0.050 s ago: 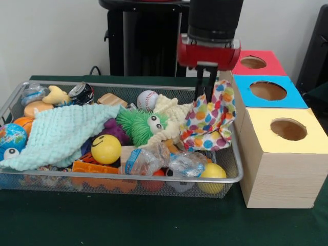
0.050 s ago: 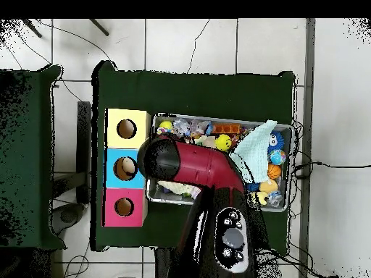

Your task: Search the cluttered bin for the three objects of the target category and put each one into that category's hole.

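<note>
1. Closest to the camera, a wire bin [image 1: 233, 174] sits on the green tabletop [image 1: 154, 220]. Along its front wall: an orange block [image 1: 95, 167], a crinkly plastic bag [image 1: 148, 160] and a yellow ball [image 1: 212, 171] in the corner.
2. A bit further in, a yellow smiley ball [image 1: 106, 149] rests just beside a mint-green knitted cloth [image 1: 64, 134] that covers most of one end. A globe ball [image 1: 11, 136] peeks out at that end.
3. Mid-bin – a fuzzy green toy with a googly eye [image 1: 141, 124], touching a cream rope toy [image 1: 169, 114].
4. Next to those, the claw [image 1: 206, 92] comes straight down and pinches the top of a polka-dot cloth [image 1: 207, 120], which hangs bunched up near the boxes.
5. At the back wall are a baseball [image 1: 147, 99] and a small yellow toy [image 1: 55, 95].
6. Beside the bin stand three boxes with round holes – the yellow box [image 1: 282, 154] nearest, then the blue box [image 1: 269, 91], then the red box [image 1: 254, 62] furthest.
</note>
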Tool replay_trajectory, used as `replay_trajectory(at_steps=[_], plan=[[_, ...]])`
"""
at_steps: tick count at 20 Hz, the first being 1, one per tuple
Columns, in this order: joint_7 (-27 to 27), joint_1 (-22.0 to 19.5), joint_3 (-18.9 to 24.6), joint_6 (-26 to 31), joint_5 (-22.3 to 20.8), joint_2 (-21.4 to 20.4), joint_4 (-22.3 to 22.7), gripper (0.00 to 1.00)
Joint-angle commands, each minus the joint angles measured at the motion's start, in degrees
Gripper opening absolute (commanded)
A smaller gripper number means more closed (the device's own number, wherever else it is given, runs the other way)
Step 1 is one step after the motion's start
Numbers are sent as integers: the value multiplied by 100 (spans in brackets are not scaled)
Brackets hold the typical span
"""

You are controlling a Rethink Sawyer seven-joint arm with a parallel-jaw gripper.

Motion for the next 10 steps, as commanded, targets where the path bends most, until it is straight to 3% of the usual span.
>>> replay_trajectory(at_steps=[1, 10], plan=[[270, -153, 676, 965, 161, -810, 547, 0], [479, 60, 603, 1828, 239, -1332, 404, 0]])
